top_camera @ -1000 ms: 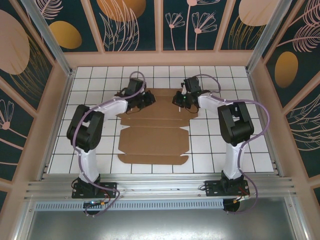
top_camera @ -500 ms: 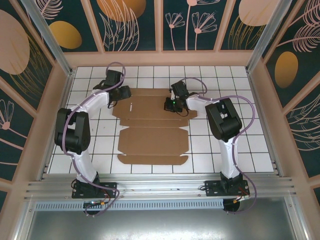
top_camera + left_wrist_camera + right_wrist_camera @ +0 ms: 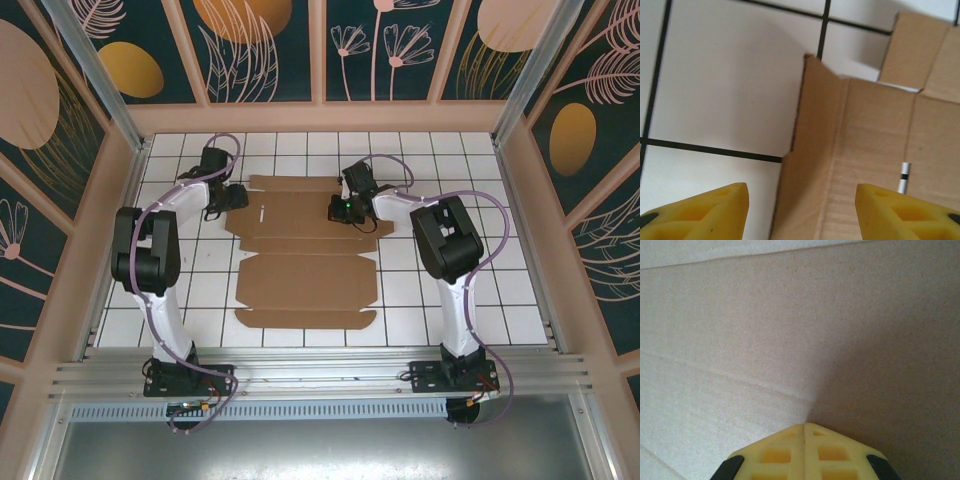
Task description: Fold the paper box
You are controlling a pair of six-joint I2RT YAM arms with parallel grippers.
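Brown cardboard paper box point(image 3: 305, 280) lies unfolded, flat at middle of counter point(image 3: 405, 300). Left tool point(image 3: 802, 200) spread over box's left flap edge; right tool point(image 3: 805, 426) pressed together, tips on far panel.

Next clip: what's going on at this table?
Two robot arms are working on a paper box that lies almost flat and unfolded on the tiled table. The right gripper, fingers closed together, has its tips down against the far panel of the cardboard. The left gripper is open at that panel's left edge, its fingers on either side of a side flap that looks slightly lifted. No walls are folded up yet.
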